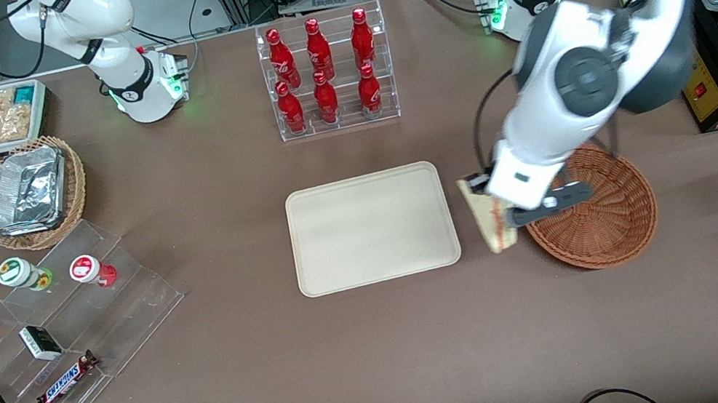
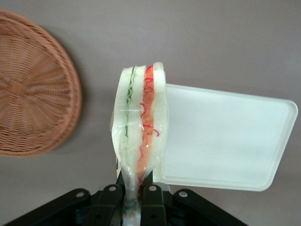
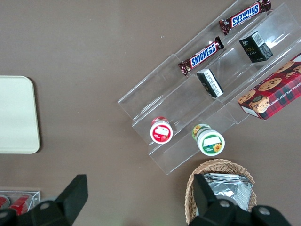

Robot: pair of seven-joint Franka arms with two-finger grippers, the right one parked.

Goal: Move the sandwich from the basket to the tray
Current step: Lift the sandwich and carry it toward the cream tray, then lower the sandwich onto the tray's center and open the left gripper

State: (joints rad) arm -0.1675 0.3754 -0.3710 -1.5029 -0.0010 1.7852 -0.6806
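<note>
Clamped on the sandwich [image 2: 141, 127] by its wrapped tip, the gripper [image 2: 134, 195] hangs between basket [image 1: 600, 207] and tray [image 1: 371, 229], the tray at its nine o'clock in the front view; the slim pinch could let the wedge swing or slip short of the rim.

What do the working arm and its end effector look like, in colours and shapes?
The working arm has glossy white rounded shells with dark grey joint caps, a black cable running along it and a green light at its base. Its end effector, between the tray and the basket, has a white body and black fingers.

Front view looks steeply down; both wrist views, seemingly straight down, share the tray [image 1: 372, 227].
</note>
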